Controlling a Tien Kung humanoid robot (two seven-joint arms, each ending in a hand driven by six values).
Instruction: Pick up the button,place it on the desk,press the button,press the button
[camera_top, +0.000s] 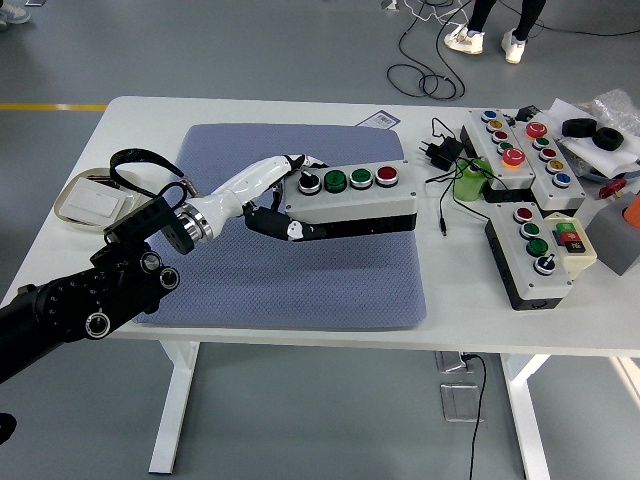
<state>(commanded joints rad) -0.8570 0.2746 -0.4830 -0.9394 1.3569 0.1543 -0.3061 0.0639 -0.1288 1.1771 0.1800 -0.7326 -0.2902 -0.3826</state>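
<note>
The button box sat over the right part of the blue mat, its right end near the mat's right edge, with open mat in front. The left hand gripped the box's left end, the arm stretched from the lower left. More button boxes crowded the white bench at right, above grey floor.

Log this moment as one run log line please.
phase: carrying | left hand: shut on button box | box: at right edge of blue mat | right hand: not in view | presses: not yet done
</note>
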